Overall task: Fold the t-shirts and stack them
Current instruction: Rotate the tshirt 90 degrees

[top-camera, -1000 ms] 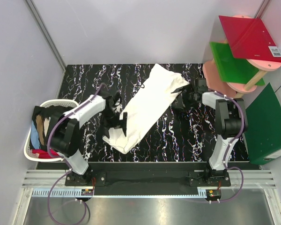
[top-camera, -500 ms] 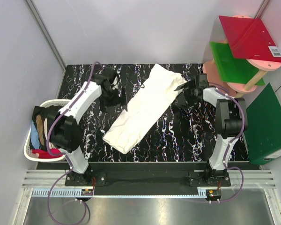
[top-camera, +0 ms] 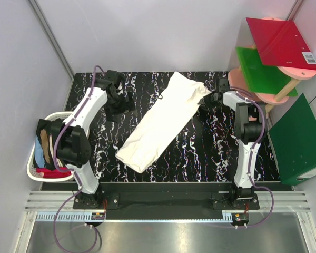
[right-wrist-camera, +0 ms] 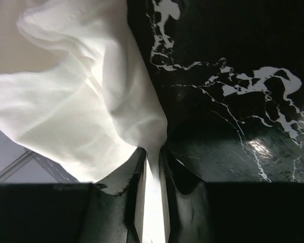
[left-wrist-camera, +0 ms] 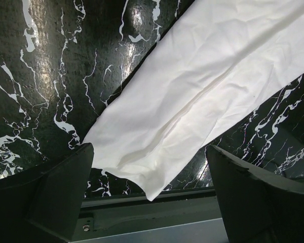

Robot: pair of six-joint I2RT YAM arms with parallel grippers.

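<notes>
Left claw [top-camera: 120, 103]: spread, empty, now higher and nearer the back wall. Right claw [right-wrist-camera: 151, 157]: pinching cream shirt [top-camera: 160, 124] at its far corner. Shirt lies diagonally on black marbled table [top-camera: 210, 153]; grey walls [top-camera: 147, 31] behind.

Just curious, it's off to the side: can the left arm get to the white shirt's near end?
Probably yes: the left arm has its jaws open and empty, with only bare table before the shirt.
</notes>
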